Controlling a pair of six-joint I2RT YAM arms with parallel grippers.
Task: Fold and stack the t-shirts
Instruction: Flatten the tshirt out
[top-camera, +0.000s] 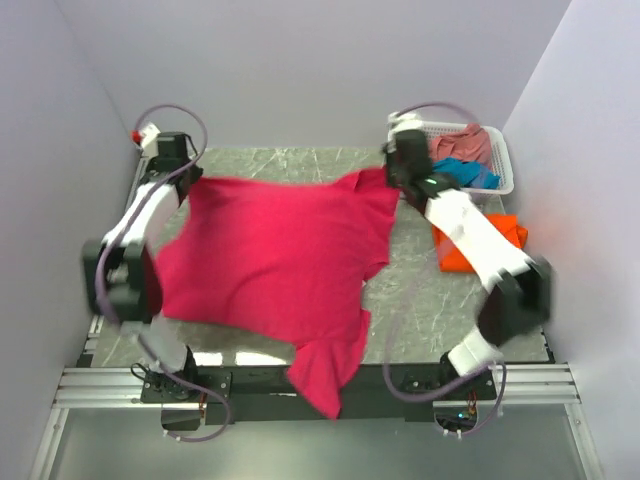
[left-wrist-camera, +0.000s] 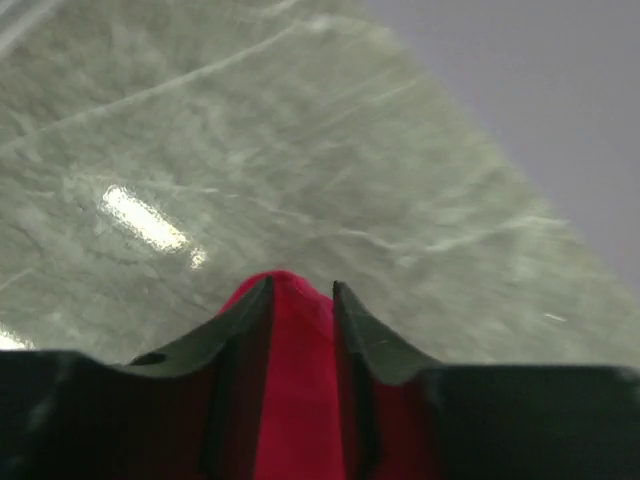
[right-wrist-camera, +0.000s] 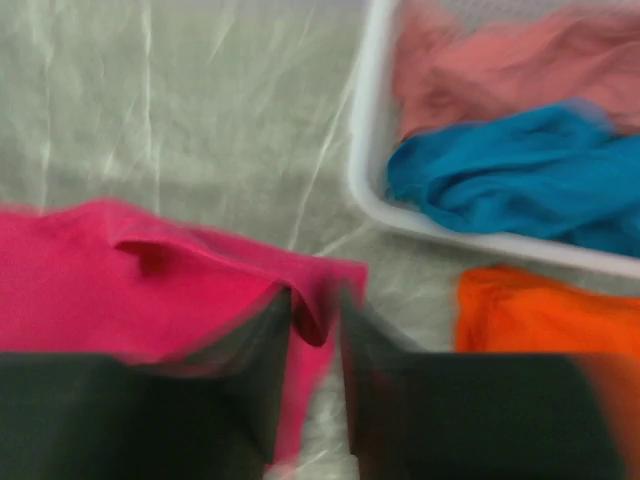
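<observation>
The magenta-pink t-shirt is held spread above the bench, its far corners clamped in the left end effector and the right end effector. The orange t-shirt is seen at the right edge.

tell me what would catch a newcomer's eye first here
A magenta-pink t-shirt spreads across the middle of the table, pinched at its far edge by the left gripper and right gripper. In the far right corner a white lattice basket holds a teal-blue shirt and a salmon-pink shirt, with an orange shirt on the table just in front.
</observation>
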